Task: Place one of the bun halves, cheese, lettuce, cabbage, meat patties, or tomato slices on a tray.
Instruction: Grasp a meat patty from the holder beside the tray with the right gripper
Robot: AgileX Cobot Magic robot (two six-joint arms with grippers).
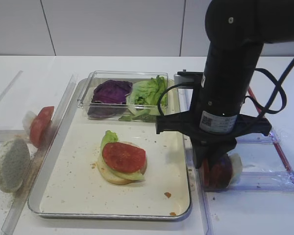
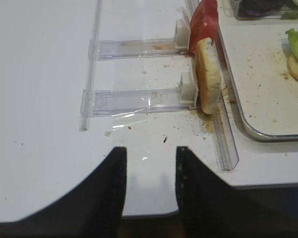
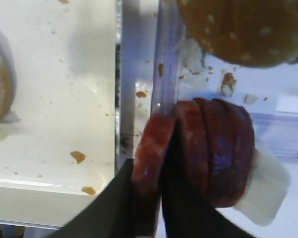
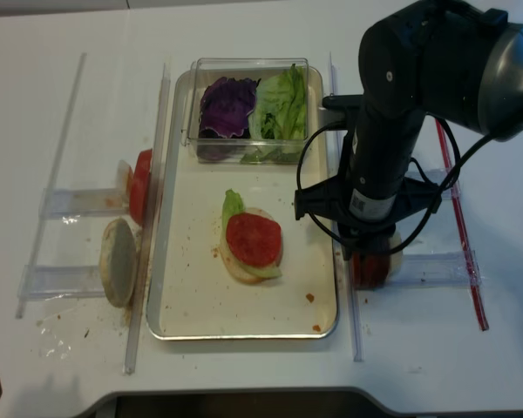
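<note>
1. The white table (image 1: 137, 63) is the biggest thing. It is flat and plain, with pale wall panels behind it.
2. The tray (image 1: 183, 208) lies in the middle of the table. Its cream floor is dotted with crumbs.
3. The right arm (image 1: 225, 63) comes down just right of the tray, over a clear rack (image 1: 264, 180).
4. A clear box (image 1: 85, 93) sits at the back of the tray. It keeps the purple cabbage (image 1: 111, 91) and green lettuce (image 1: 148, 91) together.
5. A half-made burger sits mid-tray: a pale bun half (image 1: 112, 175), a green leaf, and a tomato slice (image 1: 124, 156) on top.
6. The meat patties (image 3: 216, 148) stand on edge in the rack right of the tray, so one can be pinched.
7. The right gripper (image 3: 161, 198) has its fingers nearly together around the patty nearest the tray. I think it grips it, but the view is very close.
8. Left of the tray, another bun half (image 1: 11, 164) and tomato slice (image 1: 40, 126) lean in a rack.
9. The left gripper (image 2: 150, 193) waits left of the tray, fingers apart, holding nothing.
</note>
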